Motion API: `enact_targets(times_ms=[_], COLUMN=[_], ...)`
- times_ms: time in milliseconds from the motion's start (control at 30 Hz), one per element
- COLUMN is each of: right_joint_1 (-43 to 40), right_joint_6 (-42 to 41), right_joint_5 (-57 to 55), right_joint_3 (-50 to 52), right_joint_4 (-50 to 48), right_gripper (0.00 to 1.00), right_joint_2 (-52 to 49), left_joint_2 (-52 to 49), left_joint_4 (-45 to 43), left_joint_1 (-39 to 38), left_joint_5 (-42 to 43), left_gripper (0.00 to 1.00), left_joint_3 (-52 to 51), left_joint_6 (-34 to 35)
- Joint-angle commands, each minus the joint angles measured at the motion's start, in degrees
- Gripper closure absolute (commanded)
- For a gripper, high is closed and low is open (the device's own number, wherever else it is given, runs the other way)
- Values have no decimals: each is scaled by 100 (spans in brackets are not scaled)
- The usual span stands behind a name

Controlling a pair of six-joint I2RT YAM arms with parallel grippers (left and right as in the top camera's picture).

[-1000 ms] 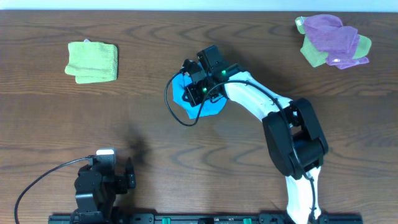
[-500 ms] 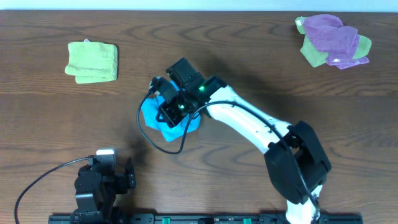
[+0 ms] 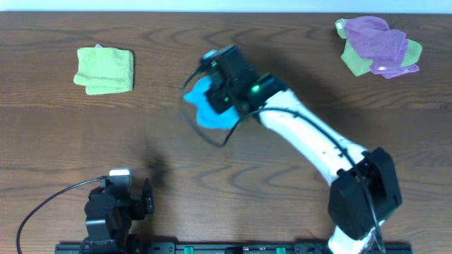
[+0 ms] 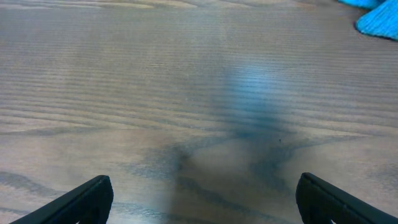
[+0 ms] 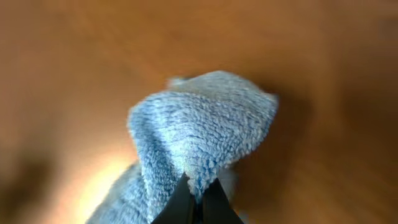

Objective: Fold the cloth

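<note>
The sky-blue cloth [image 3: 204, 104] hangs bunched under my right gripper [image 3: 220, 90] near the middle of the table. In the right wrist view the gripper [image 5: 198, 185] is shut on a pinched fold of the cloth [image 5: 193, 130], which is lifted off the wood. My left gripper [image 4: 202, 199] is open and empty, low over bare wood at the near left; a corner of the cloth [image 4: 378, 20] shows at the top right of its view. In the overhead view the left arm [image 3: 113, 208] sits at the front edge.
A folded light green cloth [image 3: 104, 69] lies at the far left. A purple cloth [image 3: 378, 39] lies on a green one [image 3: 413, 51] at the far right corner. A black cable [image 3: 194, 120] loops beside the right wrist.
My right gripper, holding the cloth, swung left toward the table's centre, then moved back right and farther from me, lifting the cloth. The left arm has not moved.
</note>
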State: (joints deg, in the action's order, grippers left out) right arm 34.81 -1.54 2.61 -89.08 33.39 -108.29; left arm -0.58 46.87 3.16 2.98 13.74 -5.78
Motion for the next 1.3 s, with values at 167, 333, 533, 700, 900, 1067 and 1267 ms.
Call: enact_targets(times_ms=[167, 333, 533, 700, 900, 1067, 1267], right_joint_1=[-929, -1266, -1338, -1392, -1394, -1303, -1235], right_joint_6=[356, 439, 337, 267, 162, -190, 341], right_joint_5=[-955, -1320, -2721, -3864, -5056, -3082, 208], right_joint_3=[-48, -48, -48, -50, -66, -562, -654], right_joint_4=[-367, -605, -984, -1373, -1445, -46, 1036], right_gripper=[99, 99, 83, 64, 31, 12, 17], right_joint_2=[-251, -804, -1174, -1178, -1095, -623, -426], left_joint_2=[37, 37, 37, 37, 37, 37, 37], left_joint_4=[236, 236, 236, 236, 236, 236, 236], left_joint_1=[-28, -28, -28, -28, -28, -28, -28], left_joint_5=[-44, -46, -44, -44, -44, -46, -46], left_gripper=[5, 5, 5, 5, 5, 5, 5], left_joint_3=[-243, -243, -243, -243, -243, -243, -243], left_joint_6=[0, 0, -2, -2, 0, 0, 0])
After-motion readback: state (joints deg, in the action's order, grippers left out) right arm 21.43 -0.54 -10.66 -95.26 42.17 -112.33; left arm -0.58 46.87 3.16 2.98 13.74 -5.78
